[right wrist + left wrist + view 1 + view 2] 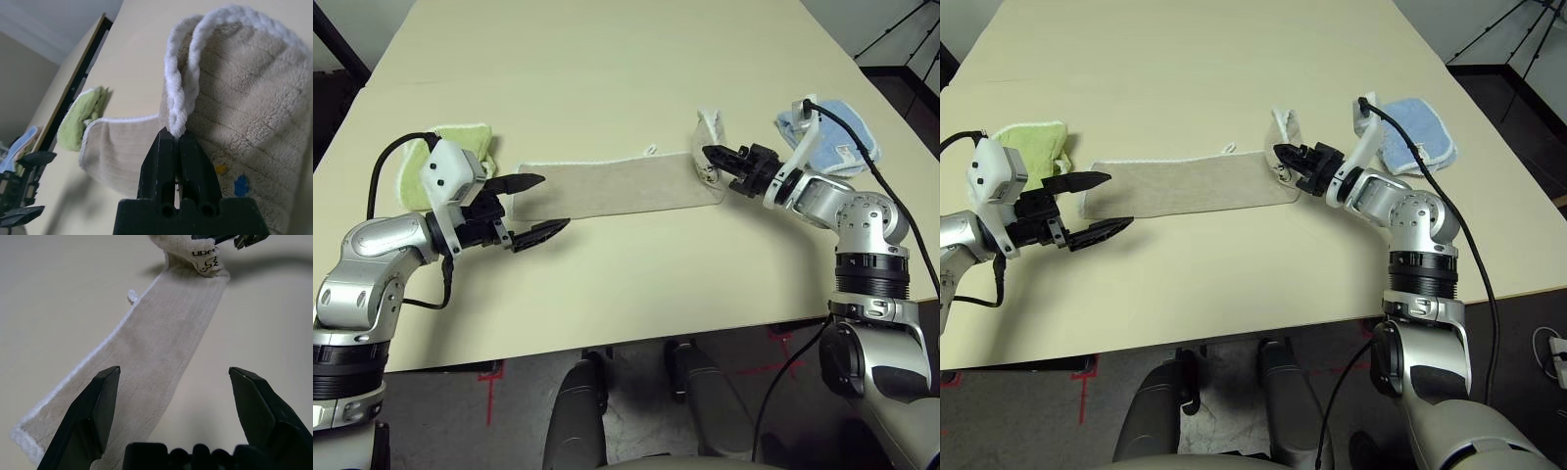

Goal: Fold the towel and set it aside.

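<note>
The beige towel (617,186) lies as a long folded strip across the middle of the table, with white edging along its far side. Its right end is raised off the table, and my right gripper (708,153) is shut on the white edging there (178,112). A small dark motif shows on the lifted part (204,257). My left gripper (555,202) hovers at the strip's left end, open wide with nothing between its fingers (105,396). The towel runs away from it toward the right gripper.
A folded lime-green towel (460,147) lies just behind my left gripper. A light-blue towel (832,132) sits behind my right wrist. The table's front edge (607,343) is close to both arms. Black cables trail from each wrist.
</note>
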Controlling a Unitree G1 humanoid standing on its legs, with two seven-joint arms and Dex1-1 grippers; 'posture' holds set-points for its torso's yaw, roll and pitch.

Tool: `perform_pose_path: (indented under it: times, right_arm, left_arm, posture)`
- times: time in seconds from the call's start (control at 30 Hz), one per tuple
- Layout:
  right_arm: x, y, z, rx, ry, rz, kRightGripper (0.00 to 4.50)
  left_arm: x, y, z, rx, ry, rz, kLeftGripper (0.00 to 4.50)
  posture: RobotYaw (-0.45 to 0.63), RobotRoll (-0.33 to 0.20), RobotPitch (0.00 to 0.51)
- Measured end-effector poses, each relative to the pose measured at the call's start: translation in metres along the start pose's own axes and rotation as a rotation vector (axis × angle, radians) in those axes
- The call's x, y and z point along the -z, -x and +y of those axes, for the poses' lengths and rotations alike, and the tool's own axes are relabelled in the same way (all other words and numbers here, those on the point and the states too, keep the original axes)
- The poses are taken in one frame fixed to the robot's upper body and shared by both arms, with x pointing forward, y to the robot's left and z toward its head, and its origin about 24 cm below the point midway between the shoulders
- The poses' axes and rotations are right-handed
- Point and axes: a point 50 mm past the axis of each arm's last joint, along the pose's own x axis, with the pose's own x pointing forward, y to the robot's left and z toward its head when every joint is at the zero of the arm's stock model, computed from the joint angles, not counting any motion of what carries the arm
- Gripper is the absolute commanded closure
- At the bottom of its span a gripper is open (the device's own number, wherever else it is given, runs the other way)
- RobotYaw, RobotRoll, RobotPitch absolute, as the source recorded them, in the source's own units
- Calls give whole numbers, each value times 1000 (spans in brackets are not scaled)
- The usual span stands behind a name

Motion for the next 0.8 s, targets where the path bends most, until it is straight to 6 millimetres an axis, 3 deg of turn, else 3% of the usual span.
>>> perform_pose_path:
  times: [0.33,0.8]
  right_arm:
    - [18,-15,13,-62,-24,69,4474]
    - [38,-20,17,-84,-40,130,4474]
  left_arm:
    - [3,1,-3,-6,6,7,0]
    - [4,3,-4,-21,8,11,0]
  posture:
    - [-56,0,207]
    - [-42,0,215]
